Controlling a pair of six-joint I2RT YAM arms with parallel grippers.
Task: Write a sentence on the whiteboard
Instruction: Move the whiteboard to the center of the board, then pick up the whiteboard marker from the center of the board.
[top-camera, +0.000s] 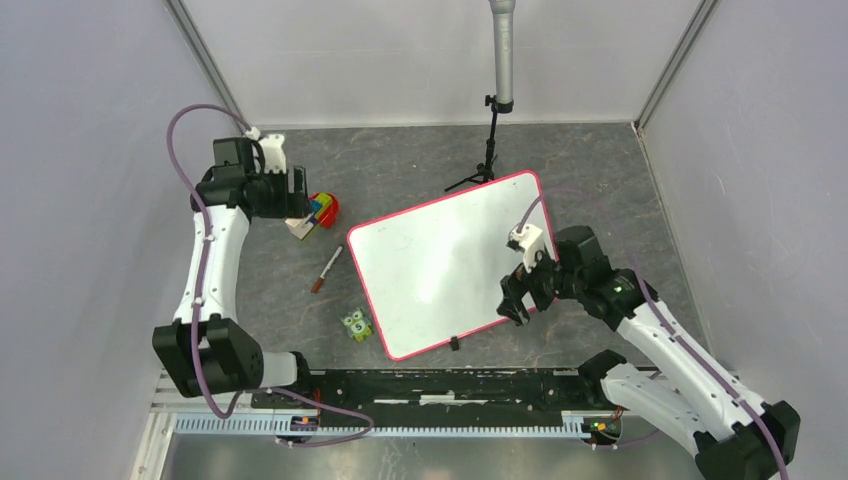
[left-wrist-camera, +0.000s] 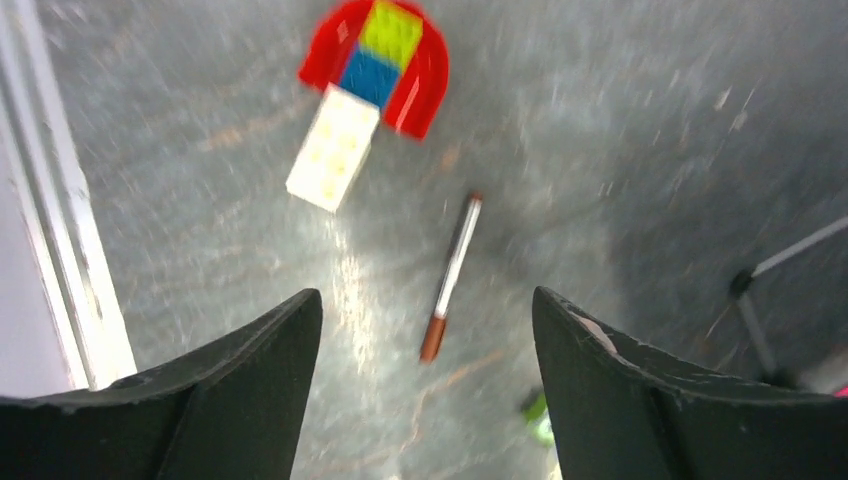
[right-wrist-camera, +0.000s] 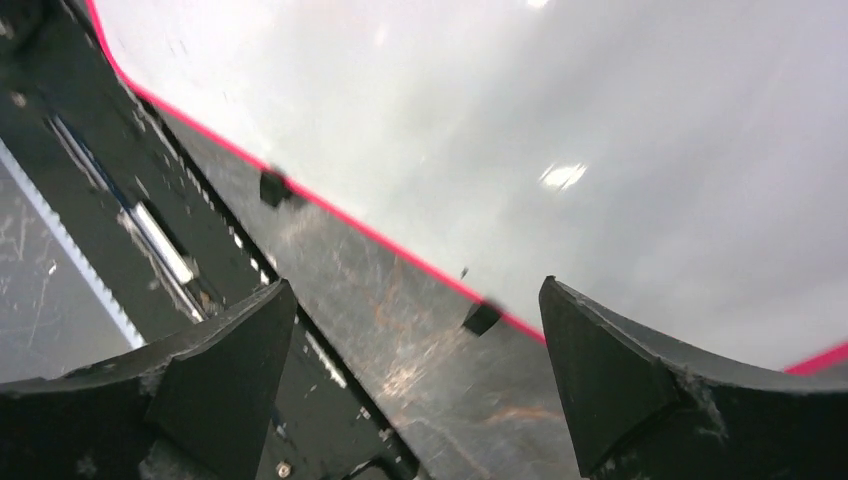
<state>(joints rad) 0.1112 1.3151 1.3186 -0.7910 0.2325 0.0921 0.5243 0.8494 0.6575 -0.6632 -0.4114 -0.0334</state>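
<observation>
I've got the whiteboard (top-camera: 440, 265) lying flat at an angle, centre-right on the table (top-camera: 420, 170), its face plain white from above. My right gripper (top-camera: 522, 300) hangs over its near right edge, jaws spread wide, nothing between them. Left gripper (left-wrist-camera: 425, 295) is wide open too and empty, above the marker (left-wrist-camera: 452, 275), which lies on the table near the toy blocks (left-wrist-camera: 370, 70).

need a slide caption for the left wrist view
Open left gripper hovers above a brown-tipped marker lying on the grey table, near colourful toy blocks.
</observation>
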